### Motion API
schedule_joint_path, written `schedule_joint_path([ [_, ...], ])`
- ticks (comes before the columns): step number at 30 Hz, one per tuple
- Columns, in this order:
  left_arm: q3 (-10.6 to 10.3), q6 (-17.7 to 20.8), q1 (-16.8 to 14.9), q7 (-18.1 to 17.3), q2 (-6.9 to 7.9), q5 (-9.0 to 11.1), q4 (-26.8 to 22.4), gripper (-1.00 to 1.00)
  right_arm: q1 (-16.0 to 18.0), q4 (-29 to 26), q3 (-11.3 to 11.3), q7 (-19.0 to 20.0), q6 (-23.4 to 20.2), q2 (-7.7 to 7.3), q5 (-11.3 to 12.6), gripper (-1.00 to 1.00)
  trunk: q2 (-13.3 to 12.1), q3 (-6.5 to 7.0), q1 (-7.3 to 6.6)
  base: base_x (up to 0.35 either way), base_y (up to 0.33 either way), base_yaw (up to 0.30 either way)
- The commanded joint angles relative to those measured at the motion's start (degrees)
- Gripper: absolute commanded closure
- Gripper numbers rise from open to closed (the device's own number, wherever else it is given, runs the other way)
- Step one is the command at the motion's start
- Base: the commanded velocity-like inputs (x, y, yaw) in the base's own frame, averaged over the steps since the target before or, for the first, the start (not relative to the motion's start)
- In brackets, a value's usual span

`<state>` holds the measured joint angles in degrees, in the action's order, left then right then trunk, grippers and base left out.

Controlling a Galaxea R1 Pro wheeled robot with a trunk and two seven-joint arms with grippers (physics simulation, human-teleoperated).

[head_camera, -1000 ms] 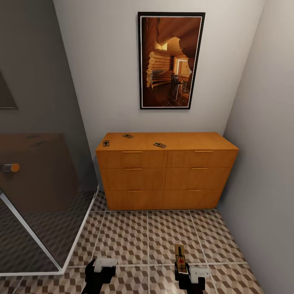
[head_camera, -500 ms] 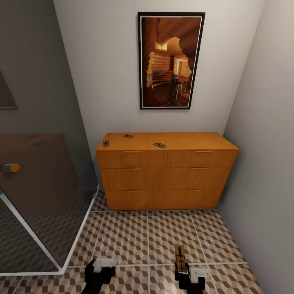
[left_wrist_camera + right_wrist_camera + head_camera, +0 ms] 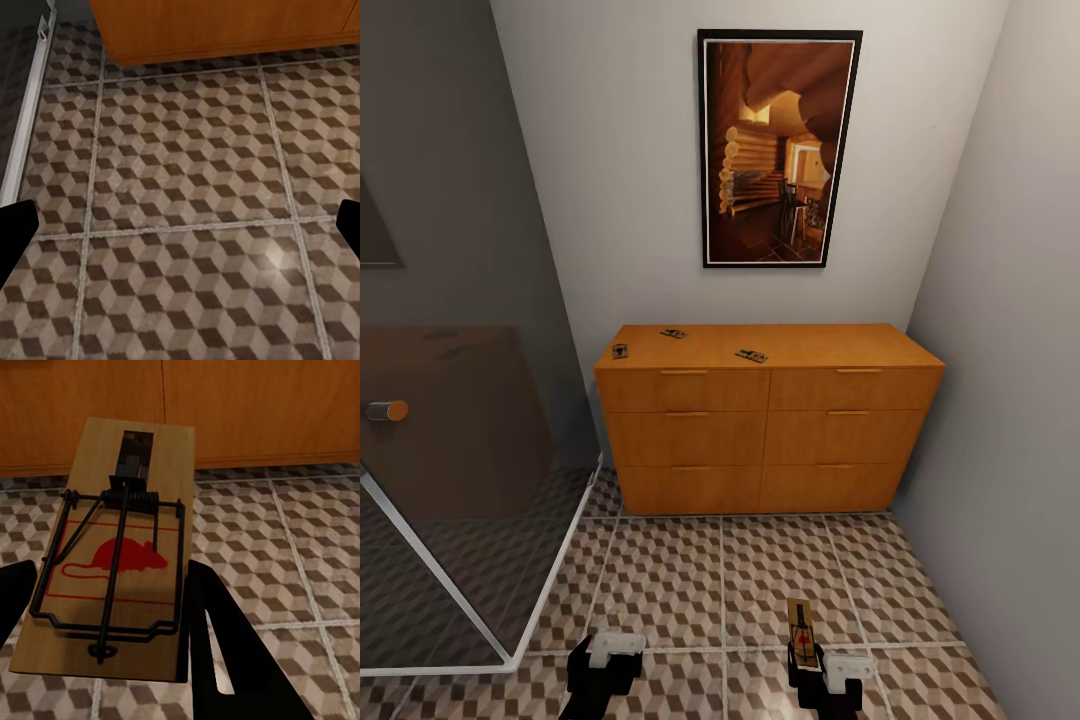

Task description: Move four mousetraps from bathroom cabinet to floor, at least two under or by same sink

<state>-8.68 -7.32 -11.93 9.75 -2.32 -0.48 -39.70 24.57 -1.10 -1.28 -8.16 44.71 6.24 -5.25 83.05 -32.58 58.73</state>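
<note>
Right claw (image 3: 803, 668) clamped on flat tan wooden mousetrap with red mouse mark and dark wire spring (image 3: 120, 551), held above cube-patterned brown-and-white tile floor (image 3: 690, 570). Left claw (image 3: 605, 668) spread apart, nothing between fingers (image 3: 15, 232), low over same floor. Three more small mousetraps on flat top of orange-brown six-drawer wooden cabinet (image 3: 770, 430): near left edge (image 3: 620, 351), near back edge (image 3: 674, 333), near front edge left of middle (image 3: 751, 355).
</note>
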Motion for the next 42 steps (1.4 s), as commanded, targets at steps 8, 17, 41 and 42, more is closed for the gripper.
schedule_joint_path([
  [8, -0.3, -0.2, 0.0, 0.5, 0.03, -0.1, -0.1, -1.00, 0.0, 0.0, -0.1, -0.3, 0.1, 0.03, -0.4, 1.00, 0.0, -0.05, 0.00, 0.000, 0.000, 0.000],
  [17, -0.3, -0.2, -0.1, 0.5, 0.03, -0.1, -0.4, -1.00, 0.0, 0.0, -0.1, -0.3, 0.1, 0.01, -0.4, 1.00, 0.0, -0.05, 0.00, 0.000, 0.000, 0.000],
  [41, -0.4, -0.2, 0.0, 0.5, 0.03, -0.1, -0.4, -1.00, 0.0, 0.0, -0.1, -0.3, 0.1, 0.02, -0.4, 1.00, 0.0, -0.05, 0.00, 0.000, 0.000, 0.000],
  [42, -0.4, -0.2, 0.0, 0.5, 0.03, -0.1, -0.4, -1.00, 0.0, 0.0, -0.1, -0.3, 0.1, 0.01, -0.4, 1.00, 0.0, -0.05, 0.00, 0.000, 0.000, 0.000],
])
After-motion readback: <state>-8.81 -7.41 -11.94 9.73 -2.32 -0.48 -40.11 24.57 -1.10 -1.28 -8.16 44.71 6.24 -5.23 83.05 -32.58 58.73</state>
